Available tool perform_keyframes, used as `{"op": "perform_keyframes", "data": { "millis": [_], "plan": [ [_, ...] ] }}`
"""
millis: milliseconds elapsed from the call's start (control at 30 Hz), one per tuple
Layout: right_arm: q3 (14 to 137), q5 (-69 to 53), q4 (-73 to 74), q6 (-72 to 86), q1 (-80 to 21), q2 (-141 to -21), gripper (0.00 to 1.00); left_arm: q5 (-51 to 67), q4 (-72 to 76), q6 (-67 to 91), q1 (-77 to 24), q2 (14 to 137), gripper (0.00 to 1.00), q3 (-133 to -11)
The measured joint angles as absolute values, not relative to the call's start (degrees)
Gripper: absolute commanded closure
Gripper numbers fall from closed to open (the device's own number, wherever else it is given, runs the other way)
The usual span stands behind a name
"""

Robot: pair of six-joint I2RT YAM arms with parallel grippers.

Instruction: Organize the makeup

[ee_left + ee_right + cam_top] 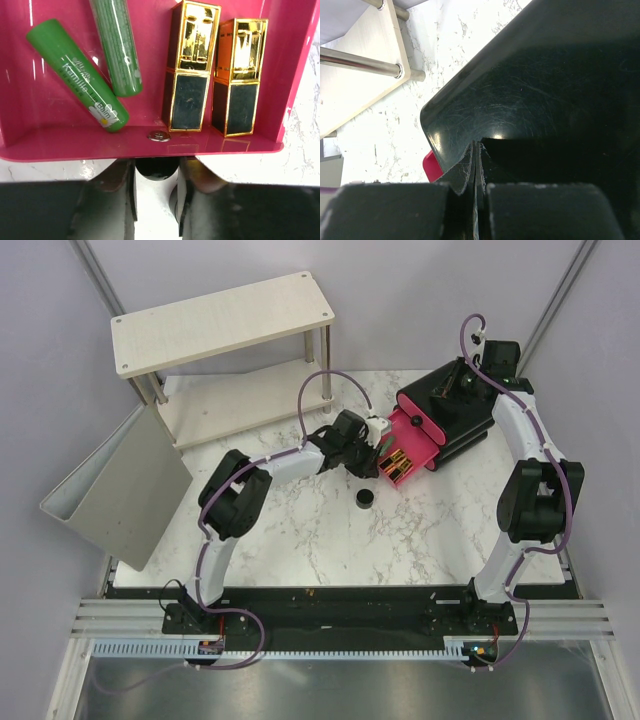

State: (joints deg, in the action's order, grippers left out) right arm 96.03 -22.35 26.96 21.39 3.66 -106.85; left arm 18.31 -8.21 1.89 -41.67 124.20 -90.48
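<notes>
Left wrist: green tubes [75, 75], gold cases [190, 75] already in pink drawer [150, 142]; left gripper [156, 175] clamps black knob [156, 200] at drawer front. Round jar [365, 499] remains on table [300, 540]. Right gripper [476, 160] closed, atop black box [560, 100].

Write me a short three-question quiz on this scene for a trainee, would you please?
1. True or false: the round black jar stands on the table, outside the pink drawer.
2. How many green tubes lie in the drawer?
3. The right gripper rests on: A the jar, B the black box, C the drawer.
Key: 1 true; 2 two; 3 B.
</notes>
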Motion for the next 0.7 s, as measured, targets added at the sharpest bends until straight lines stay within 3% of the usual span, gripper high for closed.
{"op": "perform_keyframes", "data": {
  "millis": [33,700],
  "plan": [
    [96.0,-22.4,27.0,21.4,3.7,-106.8,1.0,17.8,-9.0,1.9,-41.7,124.2,0.98,-90.8],
    [96.0,-22.9,26.5,21.7,3.7,-106.9,1.0,13.4,-10.3,1.3,-43.3,124.7,0.98,-99.7]
  ]
}}
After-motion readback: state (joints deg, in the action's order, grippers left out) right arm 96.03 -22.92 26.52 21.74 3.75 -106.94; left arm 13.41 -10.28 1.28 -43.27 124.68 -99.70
